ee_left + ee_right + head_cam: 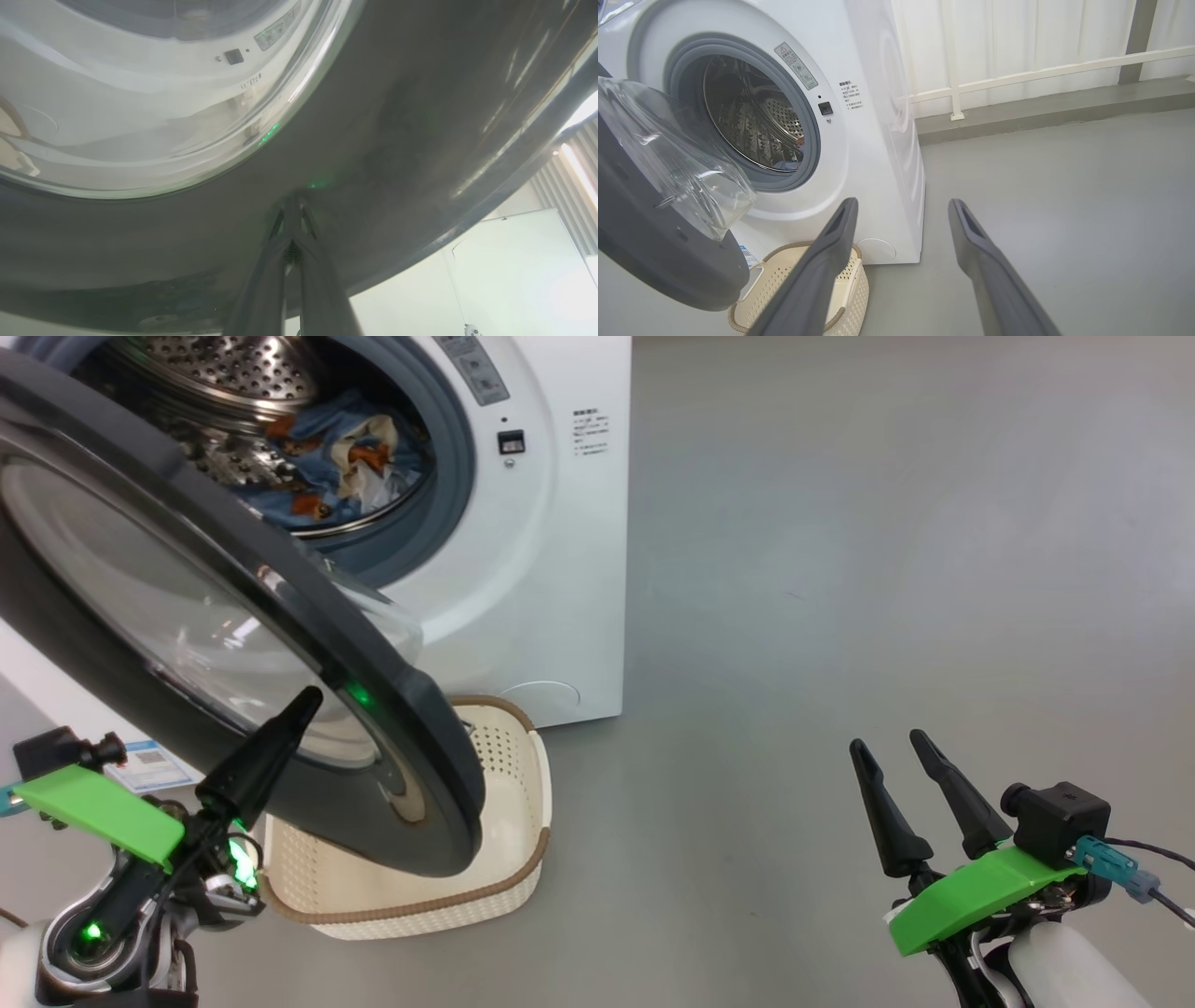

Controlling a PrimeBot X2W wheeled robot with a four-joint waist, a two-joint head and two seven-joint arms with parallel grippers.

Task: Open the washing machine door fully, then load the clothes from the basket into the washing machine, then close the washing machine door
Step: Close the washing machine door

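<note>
Before the washing machine [541, 569]: door-closing stage.
Fingers pressed together and holding nothing, the left gripper [306, 700] bears its tip on the black outer rim of the washing machine door [425, 747], evidently to push it shut. The clothes [327, 457] lie in the drum [205, 369]; the basket [523, 775] below appears empty. The right gripper [888, 743] stands wide, well apart.

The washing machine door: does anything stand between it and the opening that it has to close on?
Nothing visible does. The washing machine door hangs partly open, the clothes lie in the drum behind the grey seal, and the basket stands on the floor below the door. The right gripper is off to the side.
</note>
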